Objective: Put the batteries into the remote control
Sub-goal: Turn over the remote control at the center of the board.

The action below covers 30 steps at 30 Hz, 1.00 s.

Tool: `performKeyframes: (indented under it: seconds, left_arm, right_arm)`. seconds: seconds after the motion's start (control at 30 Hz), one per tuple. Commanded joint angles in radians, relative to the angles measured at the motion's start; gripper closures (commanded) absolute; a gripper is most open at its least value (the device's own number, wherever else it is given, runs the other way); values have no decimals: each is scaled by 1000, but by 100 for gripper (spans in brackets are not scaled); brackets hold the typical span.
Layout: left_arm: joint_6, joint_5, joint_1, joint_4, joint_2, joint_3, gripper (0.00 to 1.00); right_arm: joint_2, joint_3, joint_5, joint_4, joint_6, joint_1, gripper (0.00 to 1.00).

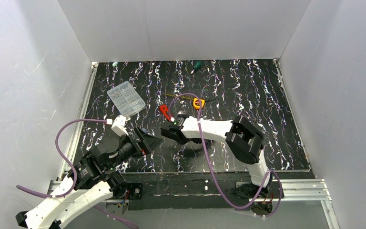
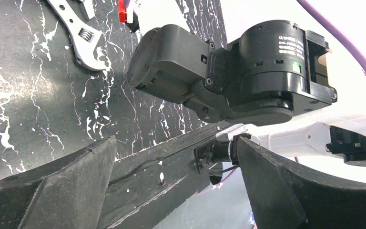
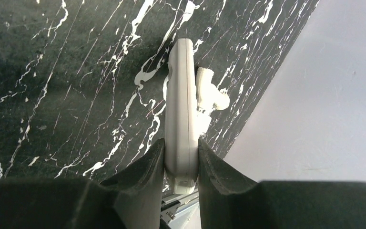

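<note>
Remote control (image 3: 180, 95), slim and white, is being pinched edge-on between the two dark fingers of the right gripper (image 3: 181, 160). The gripper is holding it out over the black marbled table (image 3: 52, 71), left of centre in the workspace. Whether its far end is touching the tabletop cannot be told. The left gripper (image 2: 174, 157) is hanging spread wide with nothing between its fingers, facing the right arm's wrist from close by.

Judging by these views, the job is sitting at an early stage. The remote is in a firm grip, but no battery is showing in either gripper, and the battery bay is turned out of sight (whether its cover is on or off cannot be told). Picking up the cells and seating them is looking to be all ahead. A small yellow-and-red item (image 1: 198, 102) is lying farther back on the table, well apart from both grippers. It is a tape measure with its tape pulled out.

The right wrist camera is giving the only clear look at the grip, along with a white tap-shaped piece (image 3: 209, 93) just beyond the remote. The overhead camera is losing the remote behind the arm but is laying out the surroundings: a clear compartment box (image 1: 126, 98) at the back left and a green-handled screwdriver (image 1: 197, 65) by the far edge. The left wrist camera is showing an adjustable wrench (image 2: 83, 36) lying on the table.
</note>
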Motion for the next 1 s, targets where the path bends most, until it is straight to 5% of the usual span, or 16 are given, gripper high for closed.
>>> performKeyframes:
  seconds: [0.0, 0.63, 0.97]
  left_arm:
    - [19, 2, -4, 30, -2, 26, 2]
    - [-21, -1, -4, 60, -15, -4, 2]
    - [-19, -8, -5, 41, -30, -7, 2]
  right_arm:
    - [-17, 24, -3, -35, 11, 24, 95]
    - [28, -67, -143, 143, -17, 78, 65]
    - [51, -77, -219, 203, -60, 78, 36]
